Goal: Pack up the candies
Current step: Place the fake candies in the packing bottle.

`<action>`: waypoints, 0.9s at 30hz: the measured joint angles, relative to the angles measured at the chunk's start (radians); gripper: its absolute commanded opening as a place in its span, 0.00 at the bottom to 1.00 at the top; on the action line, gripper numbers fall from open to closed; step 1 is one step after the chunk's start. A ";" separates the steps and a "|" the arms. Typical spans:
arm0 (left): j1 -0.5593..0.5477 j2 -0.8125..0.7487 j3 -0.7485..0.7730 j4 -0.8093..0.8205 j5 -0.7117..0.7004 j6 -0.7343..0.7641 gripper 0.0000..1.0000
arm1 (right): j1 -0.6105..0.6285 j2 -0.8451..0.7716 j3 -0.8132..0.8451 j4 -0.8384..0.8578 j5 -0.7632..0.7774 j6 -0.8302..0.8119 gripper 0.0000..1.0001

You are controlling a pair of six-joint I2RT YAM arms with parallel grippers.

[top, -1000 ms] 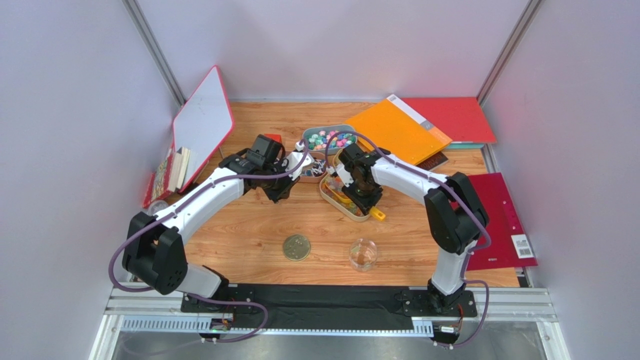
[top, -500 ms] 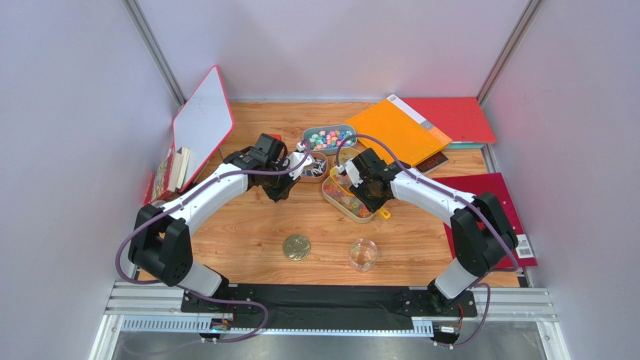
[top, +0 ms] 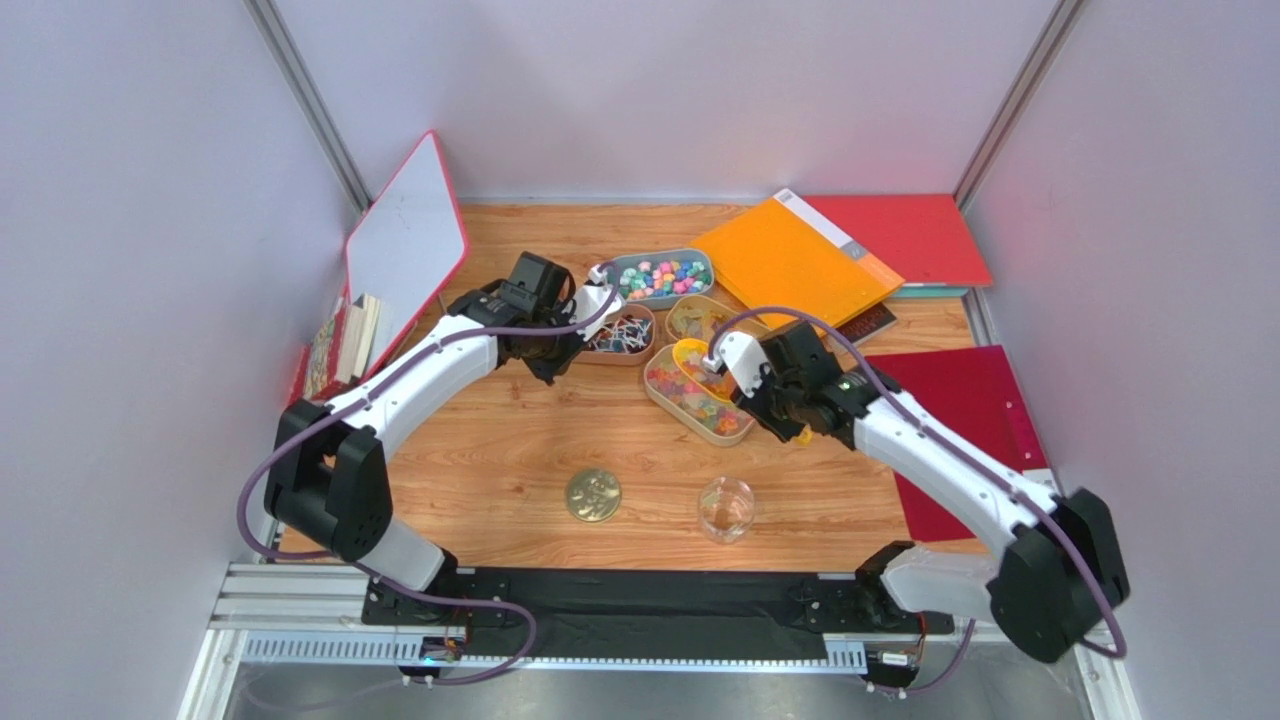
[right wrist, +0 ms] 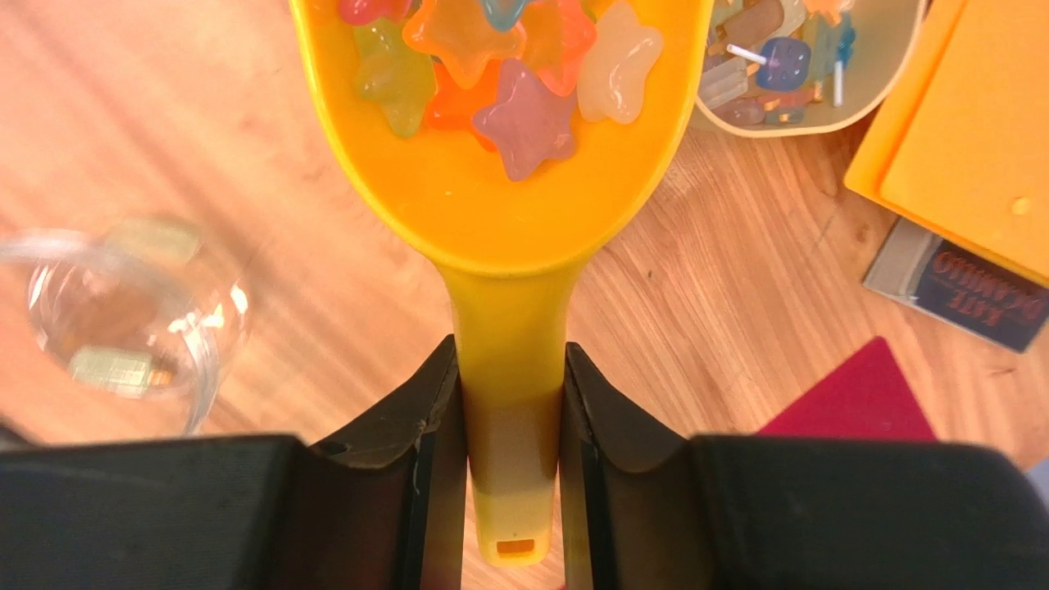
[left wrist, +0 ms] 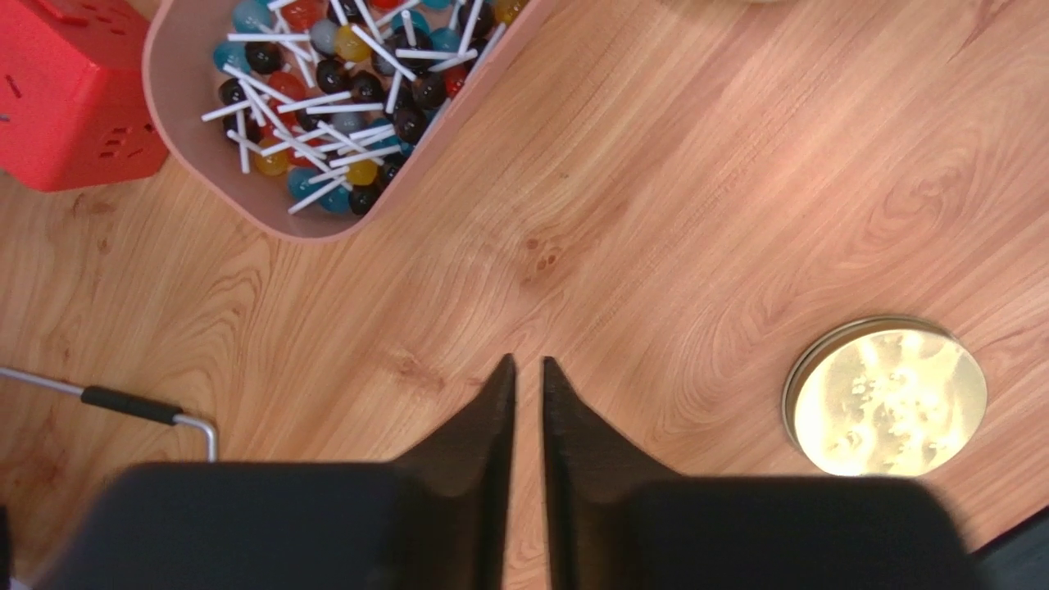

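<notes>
My right gripper (right wrist: 511, 357) is shut on the handle of a yellow scoop (right wrist: 505, 184). The scoop carries several star-shaped gummy candies (right wrist: 523, 111) above the table. In the top view the right gripper (top: 747, 378) hovers over the near end of the gummy tray (top: 658, 393). A small glass jar (right wrist: 111, 320) stands to its left. My left gripper (left wrist: 527, 365) is all but shut, a thin slit between its fingers and nothing in it. It hangs over bare wood just near of the pink lollipop tray (left wrist: 185, 148).
A blue tray of wrapped candies (top: 661, 276) and another tray (top: 700, 318) sit behind. The red cube (left wrist: 74, 92) is beside the lollipop tray, with the gold lid (top: 594, 494) and glass jar (top: 727, 510) near the front. Orange and red folders (top: 796, 263) lie right; a whiteboard (top: 403, 240) leans left.
The right arm has drawn back toward the right and near side, lifting the loaded scoop off the gummy tray. The left arm has shifted slightly toward the far left.
</notes>
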 measured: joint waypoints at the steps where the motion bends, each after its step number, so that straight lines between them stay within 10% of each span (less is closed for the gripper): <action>1: 0.000 -0.008 0.000 0.000 -0.002 -0.003 0.62 | -0.001 -0.049 -0.009 -0.023 -0.017 -0.036 0.00; 8: 0.000 -0.131 0.000 0.027 0.020 -0.074 0.99 | -0.001 -0.371 -0.043 -0.272 -0.092 -0.299 0.00; 16: -0.005 -0.093 0.013 -0.016 0.017 -0.099 1.00 | -0.002 -0.569 -0.044 -0.618 -0.087 -0.522 0.00; 27: -0.058 -0.067 0.014 -0.023 -0.190 -0.093 1.00 | -0.001 -0.480 -0.044 -0.679 0.069 -0.677 0.00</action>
